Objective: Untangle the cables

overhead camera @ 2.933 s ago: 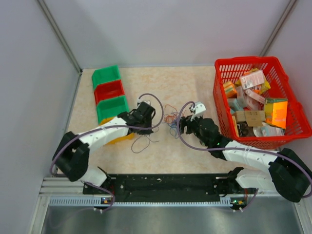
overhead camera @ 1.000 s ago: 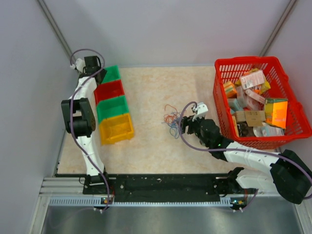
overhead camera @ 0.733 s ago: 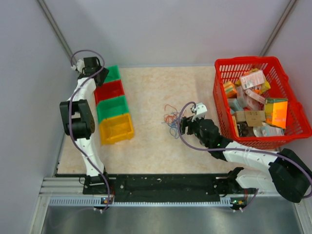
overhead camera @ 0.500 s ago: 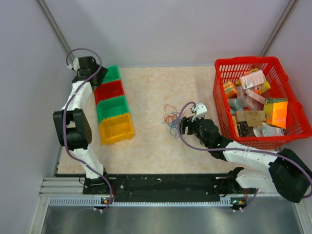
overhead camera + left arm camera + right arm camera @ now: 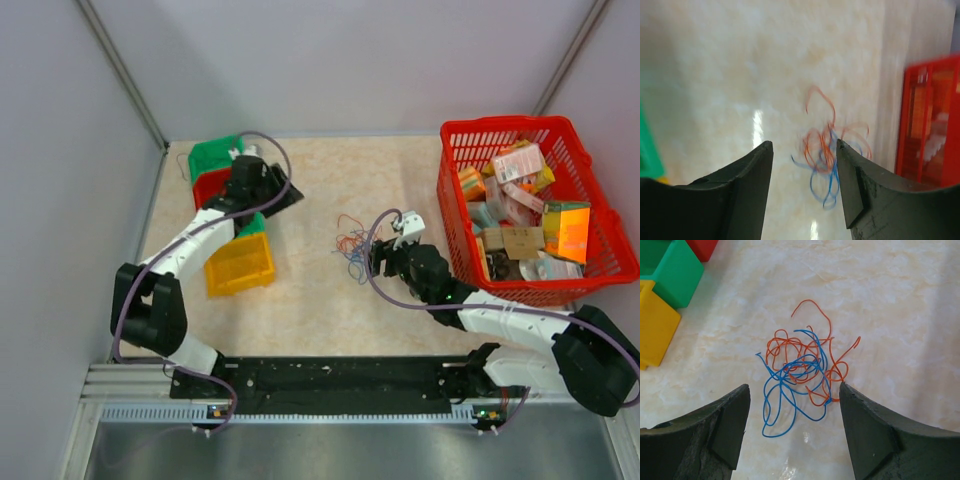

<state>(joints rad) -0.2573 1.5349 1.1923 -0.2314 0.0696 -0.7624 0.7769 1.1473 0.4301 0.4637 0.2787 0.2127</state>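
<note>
Cables (image 5: pixel 802 375) lying tangled on desk (image 5: pixel 890 315) | left gripper (image 5: pixel 804 146) hovering open, empty | right gripper (image 5: pixel 794 388) hovering wide open, empty

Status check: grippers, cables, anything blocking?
Left gripper and right gripper: jaws open, empty. Cables: blue and orange tangle lying loose on the table, just ahead of the right gripper, untouched. Nothing across them; bins and basket off to the sides.

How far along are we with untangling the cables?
Done: one grey cable freed, lying by the far green bin. In hand: nothing; the left fingers, up near the bins, and the right fingers, just short of the cables, both stand open and empty. Left: the orange and blue strands lie knotted in one tangle.
</note>
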